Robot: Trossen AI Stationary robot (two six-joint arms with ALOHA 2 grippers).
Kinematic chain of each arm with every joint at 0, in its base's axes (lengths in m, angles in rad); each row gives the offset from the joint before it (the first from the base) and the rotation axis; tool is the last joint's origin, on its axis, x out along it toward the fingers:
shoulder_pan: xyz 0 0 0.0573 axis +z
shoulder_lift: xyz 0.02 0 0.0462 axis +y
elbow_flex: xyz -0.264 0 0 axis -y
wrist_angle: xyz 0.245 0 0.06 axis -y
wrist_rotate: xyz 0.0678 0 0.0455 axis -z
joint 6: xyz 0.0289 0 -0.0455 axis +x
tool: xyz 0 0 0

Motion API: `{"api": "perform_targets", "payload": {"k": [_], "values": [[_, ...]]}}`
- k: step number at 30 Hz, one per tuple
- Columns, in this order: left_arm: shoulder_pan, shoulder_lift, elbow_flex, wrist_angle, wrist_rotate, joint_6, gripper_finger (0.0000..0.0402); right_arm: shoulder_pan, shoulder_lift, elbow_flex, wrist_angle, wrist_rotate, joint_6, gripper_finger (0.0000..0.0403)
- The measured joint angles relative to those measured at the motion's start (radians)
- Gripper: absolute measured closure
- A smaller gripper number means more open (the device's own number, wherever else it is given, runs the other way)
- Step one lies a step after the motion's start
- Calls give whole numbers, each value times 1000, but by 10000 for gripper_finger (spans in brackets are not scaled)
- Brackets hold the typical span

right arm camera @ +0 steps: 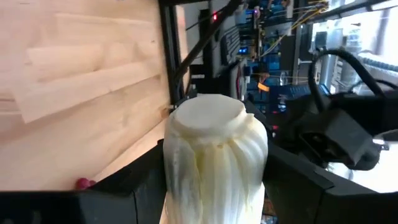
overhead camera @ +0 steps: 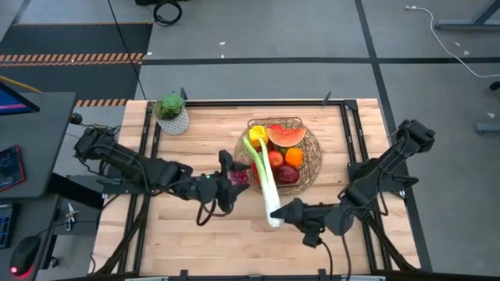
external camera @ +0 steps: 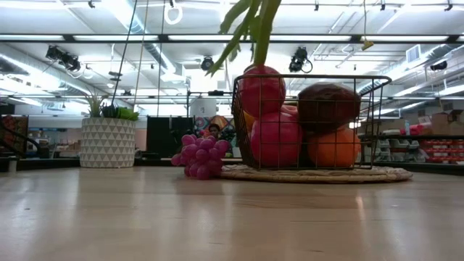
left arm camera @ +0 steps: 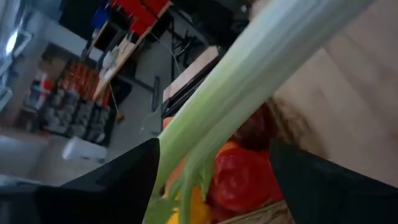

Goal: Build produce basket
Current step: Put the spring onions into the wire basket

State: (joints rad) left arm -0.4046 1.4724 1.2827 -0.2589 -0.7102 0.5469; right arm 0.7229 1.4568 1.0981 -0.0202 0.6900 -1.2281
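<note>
The wire basket (overhead camera: 311,165) stands right of the table's middle and holds red apples (external camera: 275,138), an orange (external camera: 335,148), a watermelon slice (overhead camera: 287,134) and a yellow pepper (overhead camera: 258,134). The long leek (overhead camera: 262,176) slants from the basket toward the near edge, and its green leaves (external camera: 250,29) rise above the fruit. My right gripper (overhead camera: 286,212) is shut on its white end. The purple grapes (external camera: 199,156) rest on the table left of the basket. My left gripper (overhead camera: 229,172) is open beside the grapes, facing the basket. The leek's stalk (left arm camera: 249,93) crosses the view between its fingers. My right gripper pinches the leek's white root end (right arm camera: 214,155) between its two fingers (right arm camera: 140,186), coming level from the table's right and lying across the stalk. The cut end juts past the fingers. The white end is clear of the table and the green end lies over the basket.
A small white pot with a green plant (overhead camera: 172,113) stands near the far left corner. Black frame rails (overhead camera: 148,136) run along the table's left and right sides. Bare wood lies along the near edge (overhead camera: 180,242).
</note>
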Motion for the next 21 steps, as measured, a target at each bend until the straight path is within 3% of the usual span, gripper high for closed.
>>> {"api": "perform_targets", "payload": {"k": [8,12,21], "values": [[30,0,0,-29,32,177,97,-4,72,0,47,-27,-37,163],[49,0,0,-54,140,180,97,-6,95,0,100,-29,-79,163],[57,0,0,-81,149,172,107,-18,97,0,172,-80,-114,163]]}}
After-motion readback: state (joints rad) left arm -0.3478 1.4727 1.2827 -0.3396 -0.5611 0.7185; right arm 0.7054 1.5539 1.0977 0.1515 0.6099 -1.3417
